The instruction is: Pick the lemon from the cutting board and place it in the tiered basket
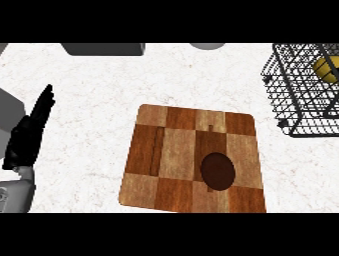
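Seemingly nearly done: the left hand (30, 131) rests at the view's left, fingers straight and pressed together, holding nothing. The right hand is just in view at the right edge. The cutting board (192, 159) holds a dark brown round object; the lemon (331, 69) sits inside the tiered basket (305, 107).

Bright even light; dark oval object on the cutting board (190, 160).

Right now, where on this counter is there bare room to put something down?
The widest bare patch lies between the left hand and the cutting board. More open counter runs above the board, and a strip separates it from the tiered basket. The far right is crowded: the basket holds the lemon.
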